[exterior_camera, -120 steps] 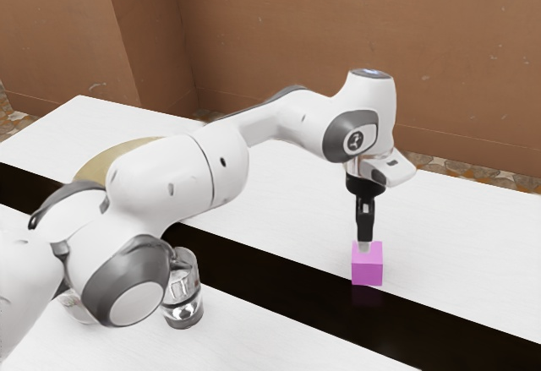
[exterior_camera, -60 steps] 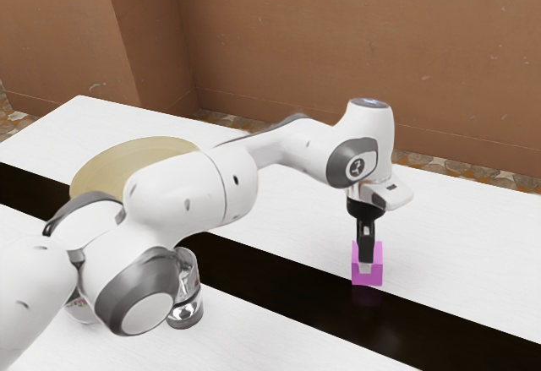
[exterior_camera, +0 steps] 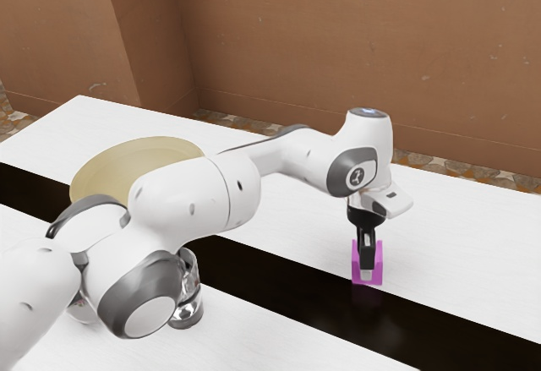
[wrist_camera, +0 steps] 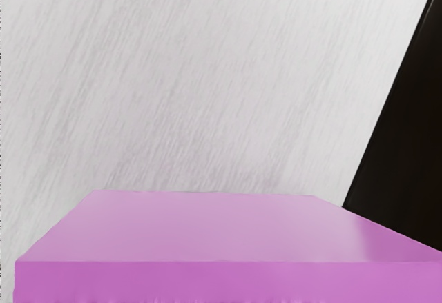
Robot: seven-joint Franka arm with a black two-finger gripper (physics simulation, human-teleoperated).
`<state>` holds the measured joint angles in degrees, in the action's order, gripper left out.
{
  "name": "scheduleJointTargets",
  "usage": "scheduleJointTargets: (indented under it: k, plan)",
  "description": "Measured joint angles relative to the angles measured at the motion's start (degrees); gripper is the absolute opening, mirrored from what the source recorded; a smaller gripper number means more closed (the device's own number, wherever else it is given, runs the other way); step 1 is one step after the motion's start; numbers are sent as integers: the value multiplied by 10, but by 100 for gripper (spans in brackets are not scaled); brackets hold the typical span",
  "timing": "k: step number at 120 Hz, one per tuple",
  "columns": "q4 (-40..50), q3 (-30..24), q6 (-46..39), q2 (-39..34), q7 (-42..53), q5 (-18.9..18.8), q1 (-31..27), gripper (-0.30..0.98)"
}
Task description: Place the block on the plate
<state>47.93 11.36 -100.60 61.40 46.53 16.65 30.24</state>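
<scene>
In the exterior view, my gripper (exterior_camera: 367,268) points straight down at the pink-purple block (exterior_camera: 378,261), its lower end overlapping the block's near side. The block rests upright at the edge of the dark strip. How my gripper stands on the block's far side is hidden. In the wrist view, the top and one side of the block (wrist_camera: 207,230) lie large and close under my hand. A wide, shallow tan plate (exterior_camera: 114,170) sits on the table toward the exterior view's left, partly hidden by the arm.
A clear glass (exterior_camera: 189,303) stands beside the arm, partly covered by it; another small object (exterior_camera: 82,309) shows near the arm's base. A glossy dark strip (exterior_camera: 279,280) runs along the white table (exterior_camera: 287,219). A brown wall rises behind.
My hand has come down over the block, from its top to low along its side. The block has not visibly moved. More of the plate shows as the arm has shifted.
</scene>
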Motion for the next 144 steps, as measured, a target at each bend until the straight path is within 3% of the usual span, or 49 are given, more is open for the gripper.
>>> scheduleJointTargets:
  k: [56,100,144]
  plan:
    - [11,3,-3,-43,-8,-7,4,30]
    - [140,14,-7,-209,-14,-23,-1,25]
    - [143,19,4,-234,-14,-45,-164,25]
